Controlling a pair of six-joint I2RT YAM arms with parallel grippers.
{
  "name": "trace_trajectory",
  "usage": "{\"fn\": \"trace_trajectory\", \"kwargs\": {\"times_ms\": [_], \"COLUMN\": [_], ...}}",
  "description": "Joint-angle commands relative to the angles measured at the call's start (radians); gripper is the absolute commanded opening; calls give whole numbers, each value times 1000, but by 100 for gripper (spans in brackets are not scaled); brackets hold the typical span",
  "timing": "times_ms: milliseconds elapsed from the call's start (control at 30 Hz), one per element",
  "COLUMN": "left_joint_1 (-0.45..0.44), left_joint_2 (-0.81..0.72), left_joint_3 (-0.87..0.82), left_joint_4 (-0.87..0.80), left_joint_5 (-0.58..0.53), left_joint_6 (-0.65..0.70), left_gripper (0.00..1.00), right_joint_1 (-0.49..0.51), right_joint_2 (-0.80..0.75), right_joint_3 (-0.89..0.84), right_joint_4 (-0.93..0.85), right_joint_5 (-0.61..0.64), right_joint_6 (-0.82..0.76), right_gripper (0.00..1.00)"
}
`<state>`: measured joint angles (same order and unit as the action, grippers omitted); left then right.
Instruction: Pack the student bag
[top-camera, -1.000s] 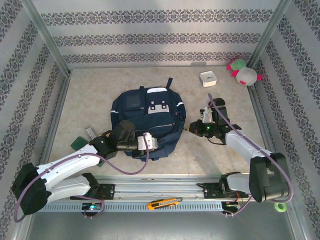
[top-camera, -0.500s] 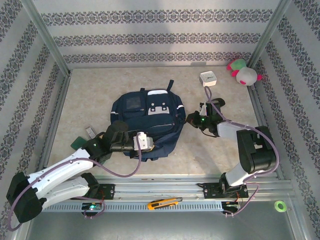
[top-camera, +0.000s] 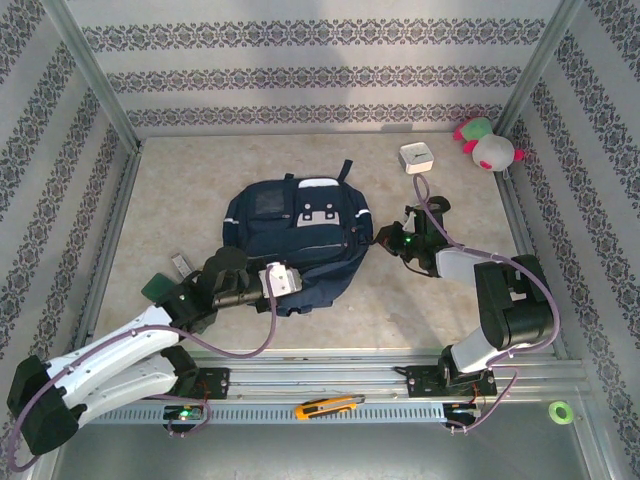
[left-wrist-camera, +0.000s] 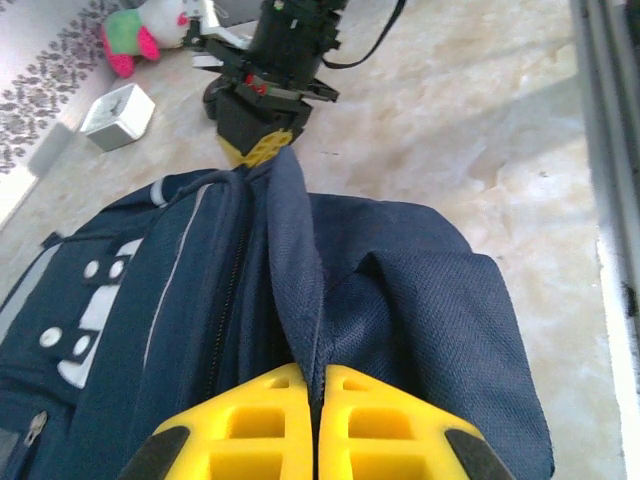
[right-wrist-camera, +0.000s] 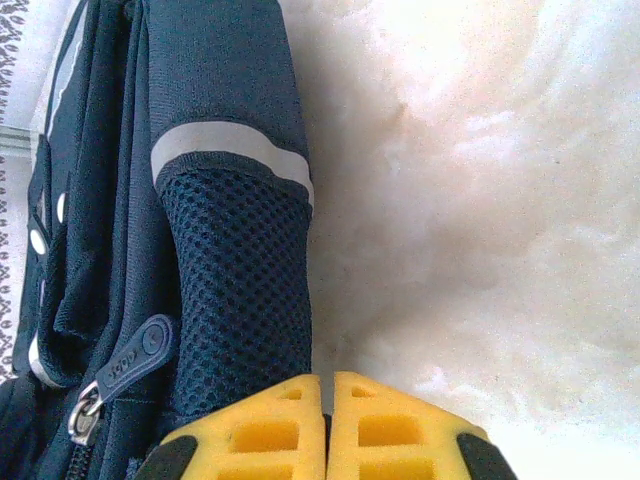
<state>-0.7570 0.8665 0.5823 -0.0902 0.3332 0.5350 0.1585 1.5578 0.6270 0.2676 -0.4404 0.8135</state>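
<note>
Middle of the table: the student bag lies flat with its front pockets up and its white top patches toward the far wall, between the two arms.
left gripper: sits at the bag's near edge with its jaws pressed together on a fold of fabric, which runs straight into the gap between its yellow fingers.
right gripper: sits at the bag's right side by the mesh side pocket, jaws pressed together. In the left wrist view the same fold rises to its tip, so it appears to be pinching the far end.
why held so: the two pinches on one fold, from opposite ends, look meant to tent the fabric and keep the bag steady so that an opening can be found or spread.
zip pull: lies slack beside the mesh pocket, with neither gripper on it.
things to pack, likely: the white box and plush toy sit near the far right corner, well apart from the bag.
progress: early, judging by the bag lying flat with no mouth gaping.
risk: either thin pinch may slip if the arms pull apart.
</note>
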Motion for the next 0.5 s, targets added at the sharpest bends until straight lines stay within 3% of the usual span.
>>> {"fn": "trace_trajectory", "kwargs": {"times_ms": [0,167,200,267,333,400,467], "left_joint_1": [1,0,1,-1,-1,1,1], "left_joint_2": [-63,13,40,90,121,135,142], "left_joint_3": [36,26,21,26,42,71,107], "left_joint_4": [111,133,157,188,209,193,143], "left_joint_5": [5,105,128,148,131,72,-7], "left_joint_6": [13,-2,-16,-66,-155,-249,-339], "left_gripper": [0,0,6,31,67,84,90], "right_joint_1": [-74,-47,-38,-25,-7,16,41], "right_joint_2": [1,-60,-84,-141,-220,-309,-397], "right_joint_3": [-18,-15,-13,-4,10,18,25], "right_joint_4": [-2,-17,-42,-130,-266,-390,-498], "right_joint_5": [247,178,160,157,191,238,278], "right_joint_6": [-18,-49,-58,-79,-120,-159,-178], "right_gripper": [0,2,16,36,47,55,61]}}
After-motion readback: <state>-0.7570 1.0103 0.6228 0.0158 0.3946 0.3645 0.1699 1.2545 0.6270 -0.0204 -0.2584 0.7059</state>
